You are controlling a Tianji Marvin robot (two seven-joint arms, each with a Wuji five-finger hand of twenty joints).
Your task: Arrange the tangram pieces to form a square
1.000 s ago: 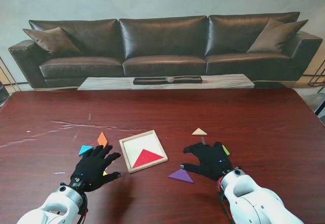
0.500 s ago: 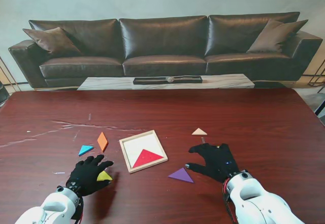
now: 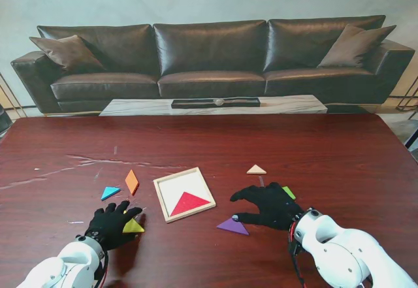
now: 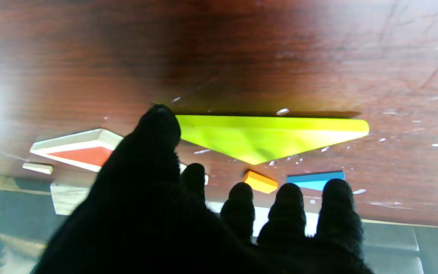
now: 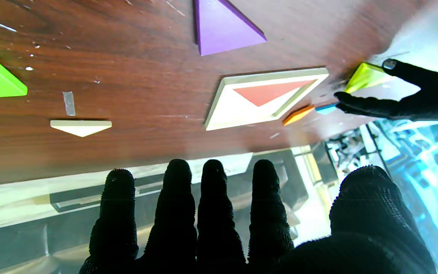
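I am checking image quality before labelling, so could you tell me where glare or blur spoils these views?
Stand view: sharp and evenly lit. Left wrist view: glare whitens one edge, and the yellow triangle is soft. Right wrist view: the corner beyond the left hand is washed out, while the purple triangle stays crisp.

A dark brown leather sofa (image 3: 209, 59) stands along the pale wall beyond the table, with a brown cushion (image 3: 68, 51) at its left end and another cushion (image 3: 356, 45) at its right. Between sofa and table sits a low marble coffee table (image 3: 212, 107) (a dark tray (image 3: 215, 103) lies on it).
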